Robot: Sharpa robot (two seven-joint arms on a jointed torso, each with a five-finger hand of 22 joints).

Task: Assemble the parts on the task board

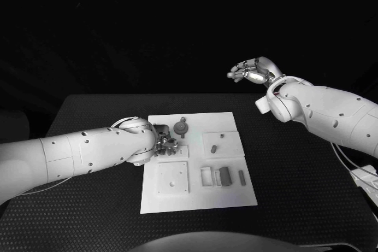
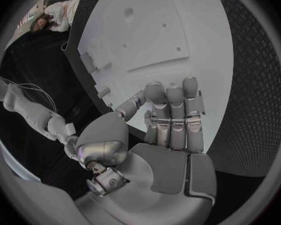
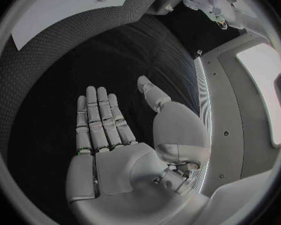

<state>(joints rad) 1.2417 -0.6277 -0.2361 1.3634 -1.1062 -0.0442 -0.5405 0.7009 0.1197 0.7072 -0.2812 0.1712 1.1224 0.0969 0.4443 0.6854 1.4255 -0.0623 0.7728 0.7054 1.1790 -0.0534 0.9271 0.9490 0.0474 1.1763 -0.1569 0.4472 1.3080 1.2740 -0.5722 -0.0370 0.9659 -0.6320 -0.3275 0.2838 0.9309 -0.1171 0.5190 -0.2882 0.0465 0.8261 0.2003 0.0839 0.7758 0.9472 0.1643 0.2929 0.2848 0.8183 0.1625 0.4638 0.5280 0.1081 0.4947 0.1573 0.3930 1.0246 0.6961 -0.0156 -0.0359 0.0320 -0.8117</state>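
The white task board (image 1: 197, 200) lies in the middle of the table. On it are a round knobbed part (image 1: 182, 127), a small oblong part (image 1: 213, 148) on a square plate, a larger square plate (image 1: 173, 177) and several narrow bars (image 1: 226, 176). My left hand (image 1: 167, 142) hovers over the board's left edge, fingers pointing down. In the left wrist view its fingers (image 2: 172, 112) lie side by side, slightly bent, over the board (image 2: 178, 30), and a small grey part is in them. My right hand (image 1: 250, 71) is raised beyond the table's far right, well away from the board. Its palm (image 3: 115, 155) is flat and empty.
The black textured table (image 1: 299, 181) surrounds the board on all sides. Cables and a pale object (image 1: 366, 178) lie at its right edge. In the right wrist view the board (image 3: 65, 10) shows far off.
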